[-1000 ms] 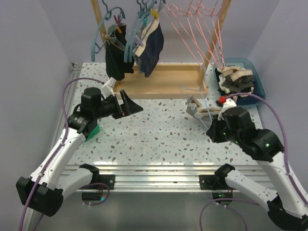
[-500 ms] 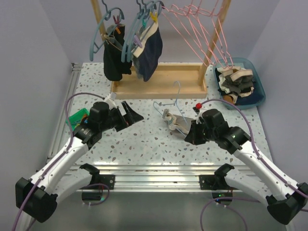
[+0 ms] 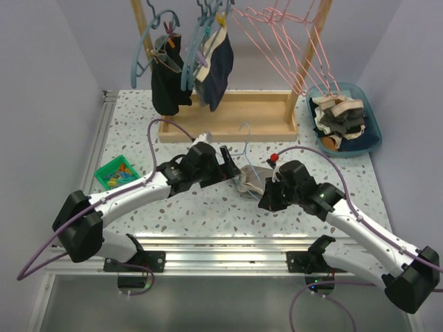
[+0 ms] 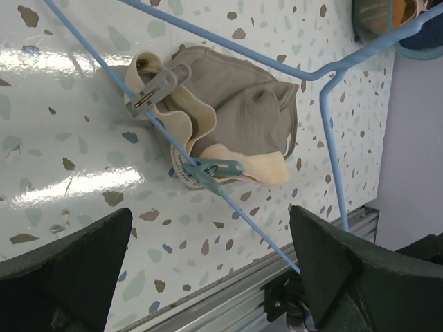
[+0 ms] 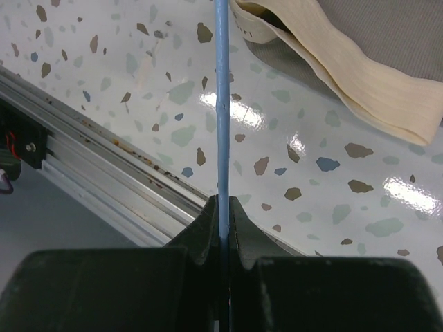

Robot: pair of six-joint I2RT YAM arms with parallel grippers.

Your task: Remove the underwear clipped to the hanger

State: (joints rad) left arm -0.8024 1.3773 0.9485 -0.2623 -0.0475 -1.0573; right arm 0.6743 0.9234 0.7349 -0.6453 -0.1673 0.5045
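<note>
A blue wire hanger [image 3: 245,135] is held up over the speckled table with grey, cream-banded underwear [image 3: 248,178] clipped to it. In the left wrist view the underwear [image 4: 239,104] is held on the hanger's bar [image 4: 325,131] by a grey clip [image 4: 158,86] and a teal clip [image 4: 214,168]. My left gripper [image 3: 230,163] hangs open just over the underwear, its midpoint [image 4: 211,211] near the teal clip, touching nothing. My right gripper [image 3: 266,198] is shut on the hanger's bar [image 5: 221,104], with the gripper itself [image 5: 221,207] beside the underwear's waistband [image 5: 360,76].
A wooden rack [image 3: 228,117] at the back carries dark garments [image 3: 214,69] on hangers and several bare pink hangers [image 3: 291,41]. A blue bin [image 3: 374,131] of underwear stands at the back right. A green tray [image 3: 116,173] of clips is at the left. The table's metal front rail [image 5: 83,173] is close.
My right gripper has moved the hanger with the underwear leftward toward the table's middle. My left arm has swung right and now sits open over the underwear.
</note>
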